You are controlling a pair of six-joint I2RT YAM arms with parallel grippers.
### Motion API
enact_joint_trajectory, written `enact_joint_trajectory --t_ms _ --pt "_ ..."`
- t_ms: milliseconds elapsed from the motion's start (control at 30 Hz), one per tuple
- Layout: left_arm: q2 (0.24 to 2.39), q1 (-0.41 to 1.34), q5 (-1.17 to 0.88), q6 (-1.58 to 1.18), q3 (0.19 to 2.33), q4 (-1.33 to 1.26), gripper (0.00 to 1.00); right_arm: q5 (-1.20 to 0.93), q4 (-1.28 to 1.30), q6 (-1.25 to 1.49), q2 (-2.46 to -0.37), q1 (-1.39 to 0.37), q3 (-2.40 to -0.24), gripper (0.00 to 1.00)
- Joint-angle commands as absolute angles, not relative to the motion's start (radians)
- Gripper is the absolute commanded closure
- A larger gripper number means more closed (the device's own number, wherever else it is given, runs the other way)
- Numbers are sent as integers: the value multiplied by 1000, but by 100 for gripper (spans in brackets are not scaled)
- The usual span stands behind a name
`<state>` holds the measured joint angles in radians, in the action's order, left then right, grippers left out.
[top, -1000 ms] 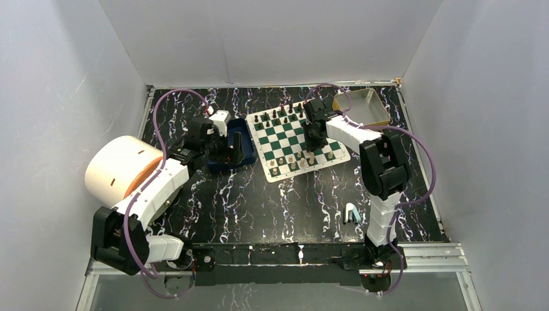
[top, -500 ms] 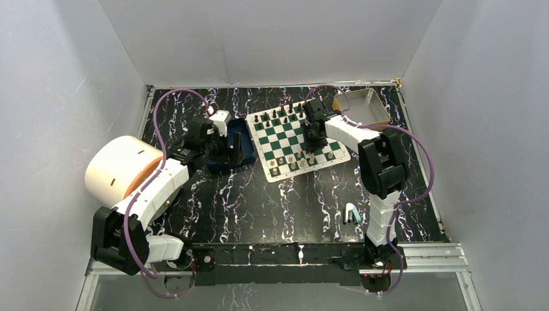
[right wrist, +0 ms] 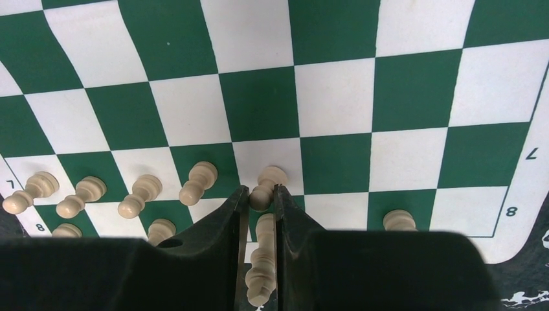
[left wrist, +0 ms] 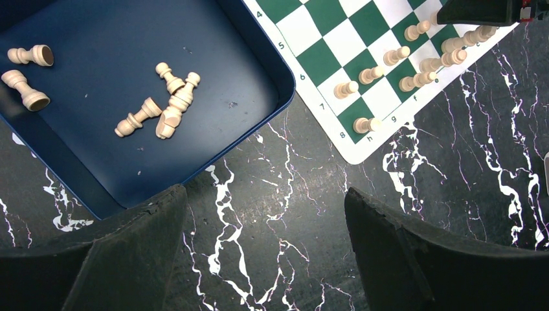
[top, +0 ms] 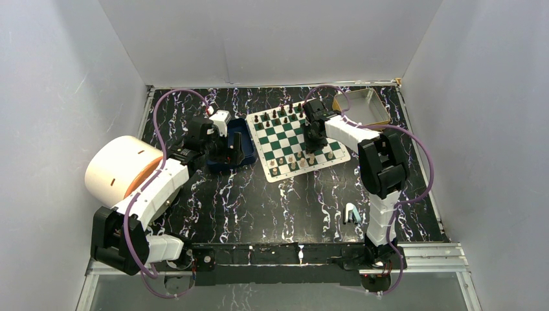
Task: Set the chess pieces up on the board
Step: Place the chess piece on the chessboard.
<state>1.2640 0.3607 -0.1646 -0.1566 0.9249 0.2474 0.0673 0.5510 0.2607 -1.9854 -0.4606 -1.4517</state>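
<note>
On board (right wrist: 336,97), right claw (right wrist: 260,190) clamps pawn (right wrist: 270,176) among pawns (right wrist: 144,193); left claw (left wrist: 262,197) apart by tray (left wrist: 213,65).

The board (top: 289,138), a green-and-white checked mat with a white border, lies flat and slightly skewed on the worktop (top: 259,194). Cream chess pieces (right wrist: 139,194) stand upright in its two near rows. One pawn is clamped in the right gripper (right wrist: 261,189), and six loose pieces (left wrist: 169,103) lie toppled in the blue tray (left wrist: 97,155) beside it.
</note>
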Motion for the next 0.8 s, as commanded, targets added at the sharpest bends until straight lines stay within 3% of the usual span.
enact_joint_trajectory --t_ms 0,400,767 --pt "1234 356 -170 -147 949 251 12 60 554 267 -1988 -467 -1505 74" --pt "1228 356 -168 -145 946 251 12 32 548 270 -1992 -465 -1508 76" --pt "1229 357 -168 -143 947 253 12 50 554 272 -2009 -463 -1507 72"
